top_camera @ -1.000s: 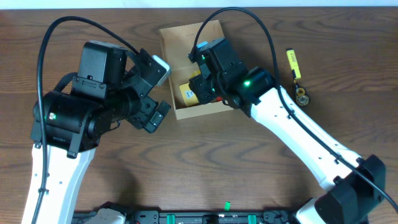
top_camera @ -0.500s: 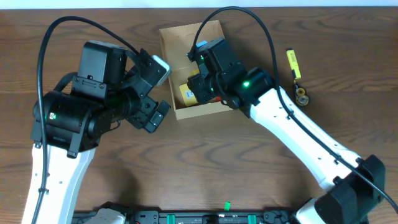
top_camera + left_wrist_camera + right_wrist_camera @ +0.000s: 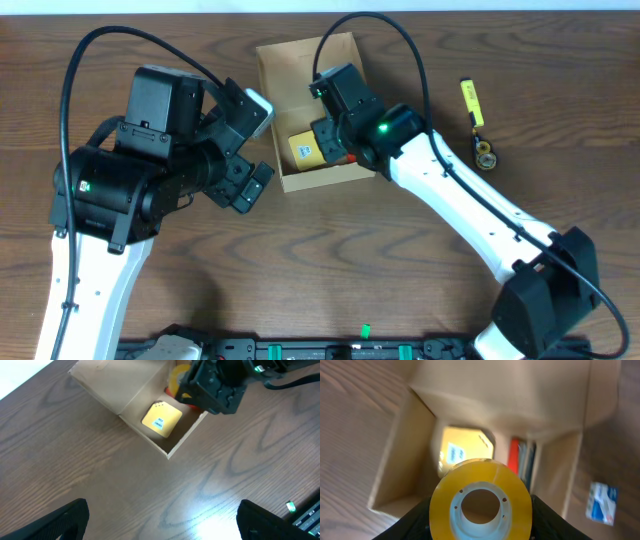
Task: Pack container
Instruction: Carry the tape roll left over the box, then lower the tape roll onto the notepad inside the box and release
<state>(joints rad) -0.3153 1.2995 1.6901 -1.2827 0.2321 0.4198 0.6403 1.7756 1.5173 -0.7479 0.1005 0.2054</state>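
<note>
White-linked arms point(image 3: 88, 285) with black joints, looping black cables point(image 3: 110, 31).

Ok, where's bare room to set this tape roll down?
In the box, floor is bare between the yellow pad and the near corner; the red item's side is crowded. Outside, bare table lies in front of the box.

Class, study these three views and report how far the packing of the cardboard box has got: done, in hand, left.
Done: a yellow pad and a red item already lie in the open container. In hand: the right pincer grips a tape roll over it. Left: release the roll; the yellow marker and small round item sit outside on the table, probably to pack.
</note>
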